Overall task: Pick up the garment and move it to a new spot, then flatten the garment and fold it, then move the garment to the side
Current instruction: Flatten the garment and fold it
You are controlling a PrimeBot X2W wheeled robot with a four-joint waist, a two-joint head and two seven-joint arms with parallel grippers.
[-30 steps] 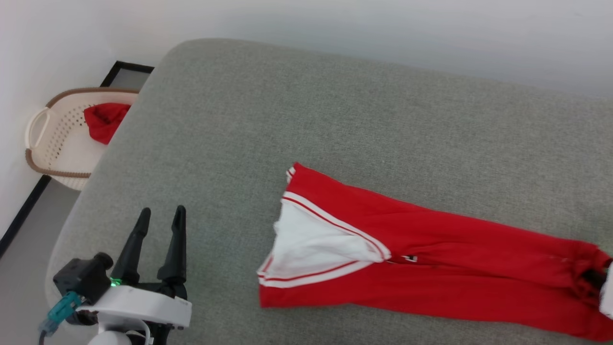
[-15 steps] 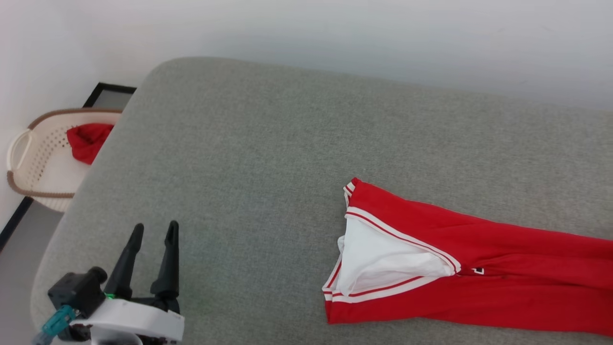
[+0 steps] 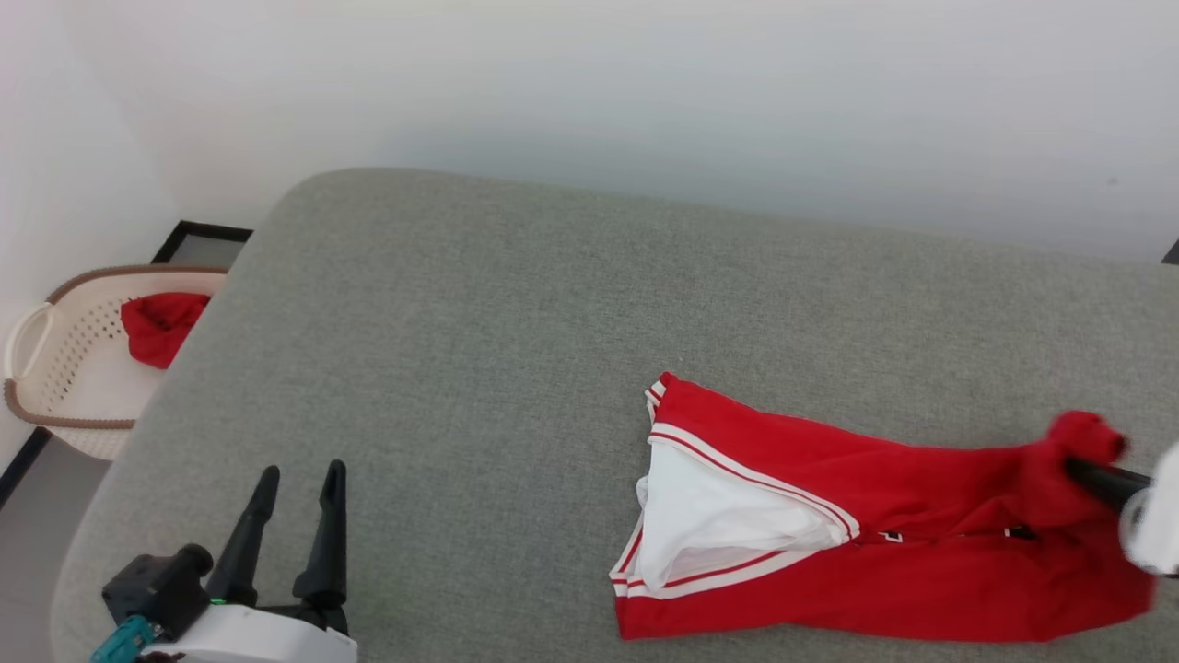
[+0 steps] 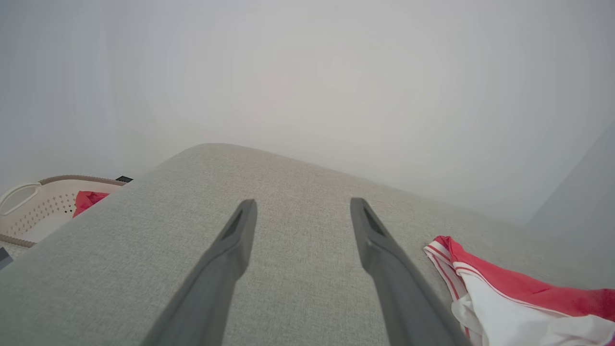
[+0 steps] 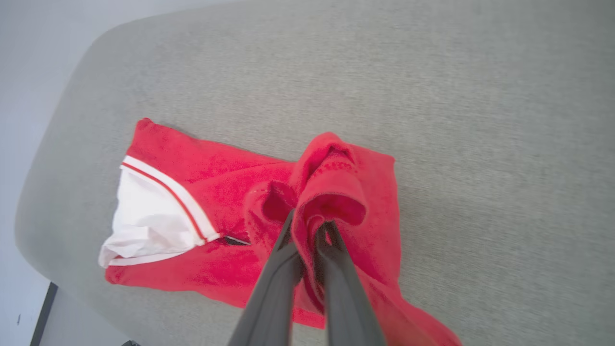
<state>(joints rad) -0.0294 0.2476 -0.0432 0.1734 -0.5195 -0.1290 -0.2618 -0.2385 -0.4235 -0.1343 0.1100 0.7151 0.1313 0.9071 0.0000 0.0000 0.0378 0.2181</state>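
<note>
two claws: the right claw [image 5: 308,230] is clenched on a bunched red fold of the garment [image 3: 921,562], which lies at four o'clock on the grey worktop [image 3: 479,322]. the left claw [image 3: 302,470] (at seven o'clock) stands released, well apart from it.

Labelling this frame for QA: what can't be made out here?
- Lettering on the garment: head view, folded under, only small fragments show.
- Fingertips of the right hand: right wrist view, buried in bunched red fabric; its wrist is cut by the head view's right edge.
- basket: head view, partly behind the grey cushion; red cloth inside too small to identify.
</note>
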